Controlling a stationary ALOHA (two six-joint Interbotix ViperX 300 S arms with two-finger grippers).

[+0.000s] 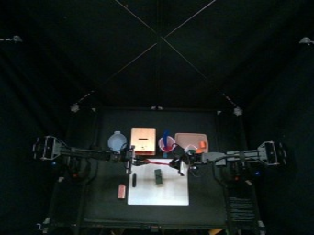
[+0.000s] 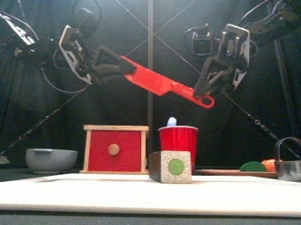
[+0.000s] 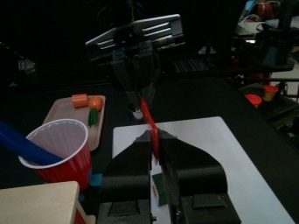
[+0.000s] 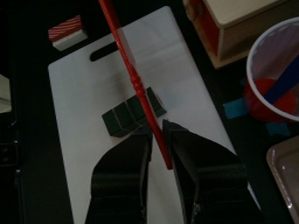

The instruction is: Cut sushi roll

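overhead, both arms raised above counter (image 2: 150, 195), meeting over middle. left end effector (image 3: 152, 175) clamped narrow on blade end of red knife (image 2: 159, 82); right end effector (image 4: 160, 162) narrowed around knife's other end, jaws on either side of thin red handle. knife slants down from left arm toward right, well clear of counter. sushi roll (image 4: 132, 115) lies on white board (image 4: 176, 70) directly under knife. around: red cup (image 2: 178, 140), red-faced wooden box (image 2: 115, 148), grey bowl (image 2: 51, 159), tray (image 3: 65, 109) beside board.
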